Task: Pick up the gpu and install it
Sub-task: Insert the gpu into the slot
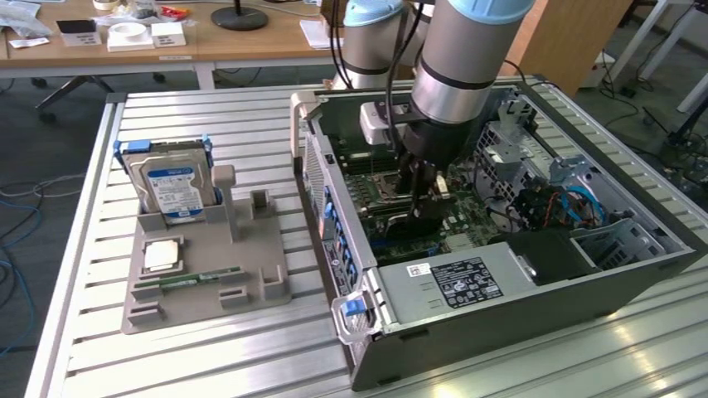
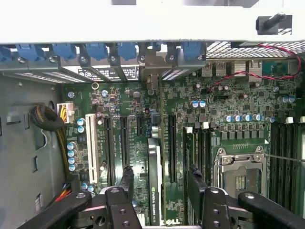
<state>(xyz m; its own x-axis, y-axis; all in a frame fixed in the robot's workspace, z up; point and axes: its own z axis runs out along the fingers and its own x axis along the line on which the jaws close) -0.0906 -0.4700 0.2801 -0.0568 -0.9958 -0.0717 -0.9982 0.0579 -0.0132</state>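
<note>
Your ribbed metal table (image 1: 199,124)
It carries the open computer case (image 1: 531,315) (lying sideways) and a grey parts holder (image 1: 199,290).

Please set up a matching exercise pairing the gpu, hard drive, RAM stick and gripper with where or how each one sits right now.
Things:
1. gpu
2. hard drive
3. RAM stick
4. gripper

Places or states:
A. standing on its long edge in the grey holder
B. standing on edge on the motherboard
C. open, inside the computer case
D. upright in the grey holder, blue label showing

Pairs: 1-B, 2-D, 3-A, 4-C
</note>
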